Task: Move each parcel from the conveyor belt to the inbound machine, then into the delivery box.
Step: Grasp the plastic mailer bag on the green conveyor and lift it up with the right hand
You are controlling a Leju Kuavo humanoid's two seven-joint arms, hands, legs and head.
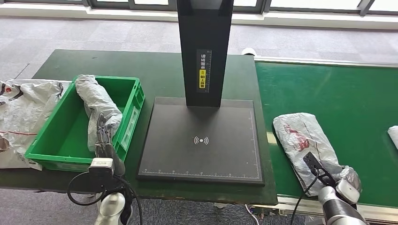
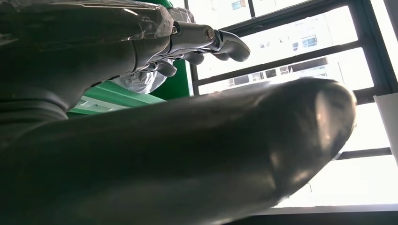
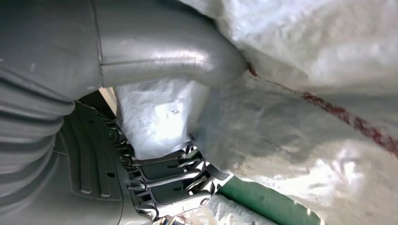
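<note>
The right hand [image 1: 339, 180] is mostly hidden beneath the near end of the grey parcel [image 1: 307, 140] on the conveyor belt [image 1: 328, 89], so its fingers cannot be made out in the head view. Beyond that hand, another parcel [image 1: 393, 136] is cut off by the picture's edge. Whether the left hand [image 1: 104, 140] touches the parcel in the green box [image 1: 96, 101] cannot be told.

Grey carpet floor [image 1: 84, 33], window frames [image 1: 141, 4] beyond.

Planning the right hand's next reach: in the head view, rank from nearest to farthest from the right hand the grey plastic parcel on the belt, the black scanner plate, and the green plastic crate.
1. Grey plastic parcel, on the belt, against the right hand.
2. Black scanner plate, middle of the table.
3. Green plastic crate, far left.
</note>
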